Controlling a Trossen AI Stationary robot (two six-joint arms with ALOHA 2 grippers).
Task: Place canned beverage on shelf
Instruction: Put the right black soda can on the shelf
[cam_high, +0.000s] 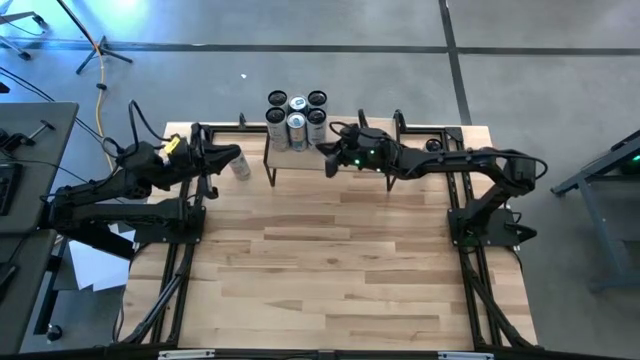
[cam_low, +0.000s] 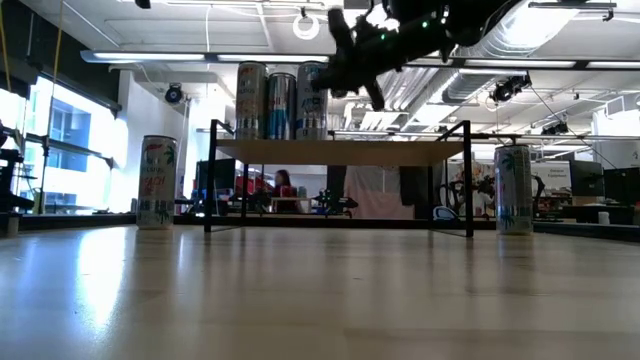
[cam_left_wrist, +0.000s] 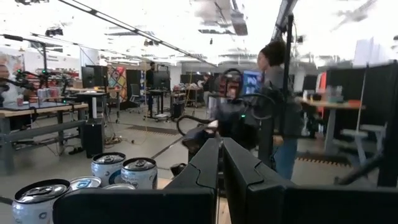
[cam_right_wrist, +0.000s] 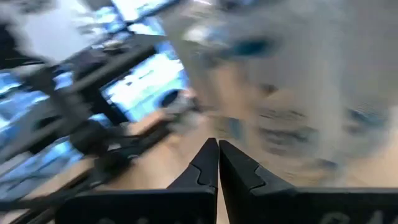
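A: Hanging just beside the cans (cam_high: 296, 118) clustered on the shelf (cam_high: 370, 170), the right gripper (cam_high: 329, 160) is clenched on nothing; one sideways brush could topple them.

B: And the left gripper (cam_high: 236, 156), clenched empty, sits off the shelf's left end, high above a loose can (cam_high: 240, 168); nudging it could tip it over.

Blurry and cut-off bits
The can (cam_right_wrist: 298, 93) by the right wrist camera is all blurry; cans (cam_left_wrist: 37, 199) get cut off
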